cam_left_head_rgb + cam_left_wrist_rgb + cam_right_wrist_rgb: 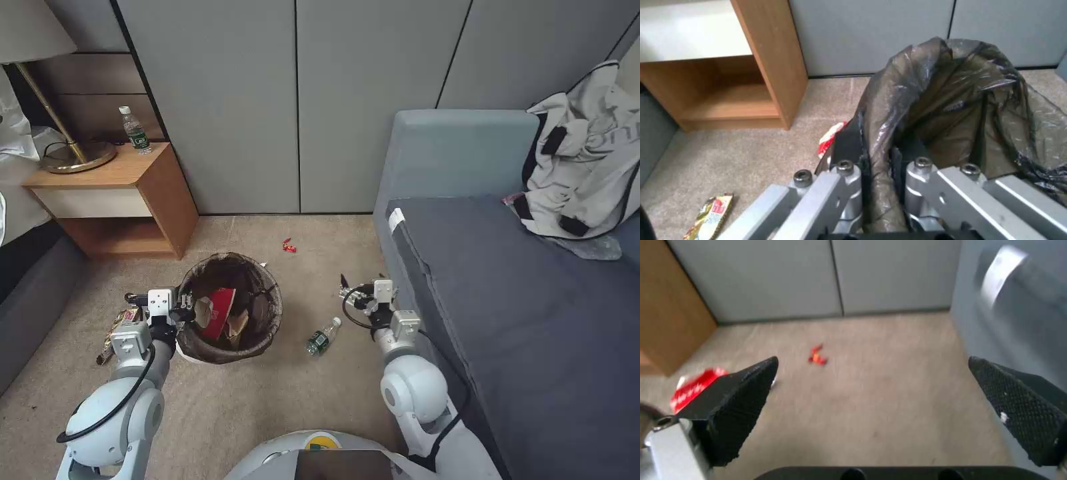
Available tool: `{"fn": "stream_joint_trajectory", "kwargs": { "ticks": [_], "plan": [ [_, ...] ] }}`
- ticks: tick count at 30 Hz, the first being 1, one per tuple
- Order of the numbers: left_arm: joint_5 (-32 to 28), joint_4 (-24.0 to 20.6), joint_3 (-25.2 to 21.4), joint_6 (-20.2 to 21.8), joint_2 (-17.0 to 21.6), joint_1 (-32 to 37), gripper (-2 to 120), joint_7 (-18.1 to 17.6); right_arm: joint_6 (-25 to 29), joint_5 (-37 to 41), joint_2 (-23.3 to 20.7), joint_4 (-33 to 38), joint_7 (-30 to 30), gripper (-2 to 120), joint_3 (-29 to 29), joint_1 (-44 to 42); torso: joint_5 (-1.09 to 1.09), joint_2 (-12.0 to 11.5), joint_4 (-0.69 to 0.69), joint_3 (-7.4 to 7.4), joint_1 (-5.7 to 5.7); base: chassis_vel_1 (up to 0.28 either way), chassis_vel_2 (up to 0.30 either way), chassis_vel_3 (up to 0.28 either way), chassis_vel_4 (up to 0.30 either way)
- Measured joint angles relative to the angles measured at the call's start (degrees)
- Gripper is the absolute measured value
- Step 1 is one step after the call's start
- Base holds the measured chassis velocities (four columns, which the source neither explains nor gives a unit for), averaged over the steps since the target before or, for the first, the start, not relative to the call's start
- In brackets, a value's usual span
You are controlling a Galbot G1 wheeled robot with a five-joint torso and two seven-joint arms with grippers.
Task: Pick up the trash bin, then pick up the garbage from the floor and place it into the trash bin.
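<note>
Two grippers at work: left gripper (185,308) clamps the trash bin (230,307) rim, bin already holding packets. Right gripper (348,291) hangs spread wide, empty. Collecting continues, I'd say; nearest target, the bottle (323,336), calls for a low reach. Farther off, a red wrapper (288,246).

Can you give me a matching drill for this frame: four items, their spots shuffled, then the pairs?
Items:
1. bin
2. floor bottle
3. red wrapper
4. table bottle

Spots:
A. on the carpet near the wall panels
B. on the nightstand, by the lamp
C. rim clamped by the left gripper
D. on the carpet between the bin and the open right gripper

Pairs: 1-C, 2-D, 3-A, 4-B
</note>
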Motion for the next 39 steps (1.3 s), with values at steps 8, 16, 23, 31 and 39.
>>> {"fn": "stream_joint_trajectory", "kwargs": {
  "ticks": [8,16,23,31,39],
  "plan": [
    [-0.36,-0.26,-0.25,-0.03,0.31,0.1,7,0.09,-1.09,1.96,0.94,-8.49,2.13,100,-2.3,2.51,0.0,0.0,0.0,0.0,0.0,0.0,0.0,0.0,0.0],
    [-0.76,-0.21,-0.07,0.01,0.76,-0.32,7,0.11,-4.35,12.04,2.17,-14.44,8.15,100,-5.27,4.54,0.0,0.0,-0.01,0.0,0.0,0.0,0.0,0.0,0.0],
    [-0.76,0.32,0.08,-0.02,0.61,-0.58,7,0.18,-6.43,19.54,3.68,-18.11,15.0,100,-7.79,6.92,-0.04,0.0,0.0,0.0,0.0,0.0,0.0,0.0,0.0],
    [-0.74,0.41,0.06,-0.14,0.52,-0.55,7,0.25,-7.62,23.67,6.05,-24.22,21.27,100,-9.16,11.08,0.01,0.0,-0.01,0.0,0.0,0.0,0.0,0.0,0.0],
    [-0.38,0.68,0.32,-0.48,0.08,-0.56,7,0.38,-7.77,26.54,8.51,-31.06,24.62,100,-10.17,15.87,-0.01,0.0,0.0,0.0,0.0,0.0,0.0,0.0,0.0]
  ]
}}
